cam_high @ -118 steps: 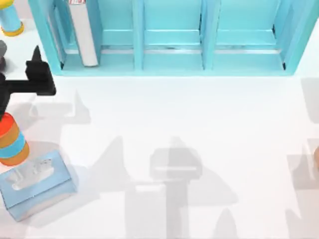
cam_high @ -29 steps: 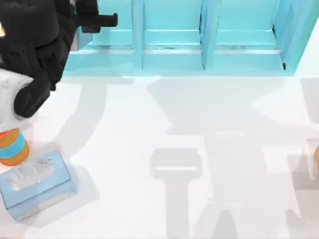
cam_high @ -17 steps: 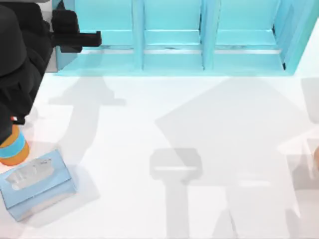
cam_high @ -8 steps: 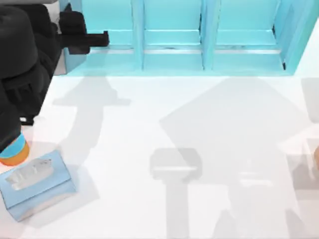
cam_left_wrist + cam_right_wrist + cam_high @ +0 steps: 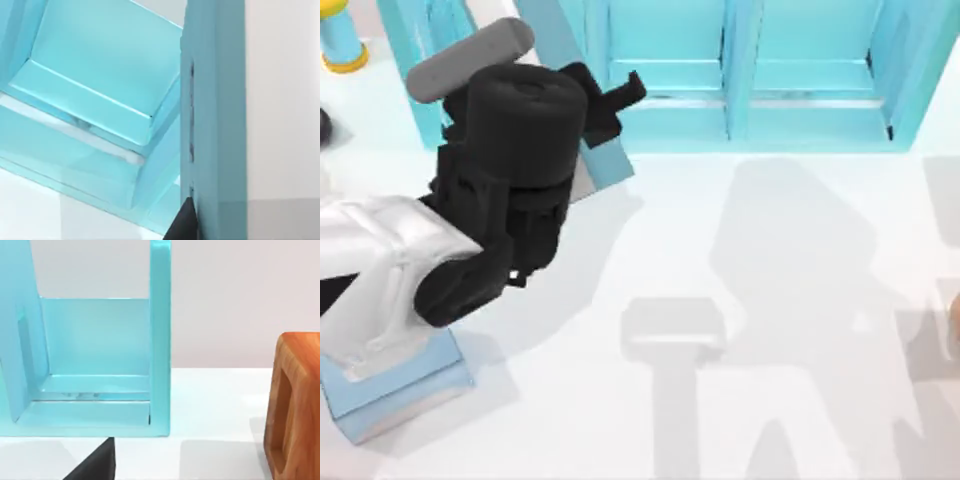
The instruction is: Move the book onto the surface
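Book (image 5: 575,110) — tilted, clamped in left end effector (image 5: 610,100) at the shelf unit (image 5: 800,90) front edge. Table (image 5: 770,300) right of it broad, open; tissue box (image 5: 390,385) near-left. Right end effector's state: cannot tell.

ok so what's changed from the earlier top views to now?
The left gripper has pulled the book out of the shelf's leftmost compartment; it now hangs tilted over the shelf's front edge and the table. The arm has swung right, covering part of the tissue box. Shelf and tissue box haven't moved.

A light blue shelf unit (image 5: 800,90) stands at the back; a wooden block (image 5: 292,405) sits near its end.
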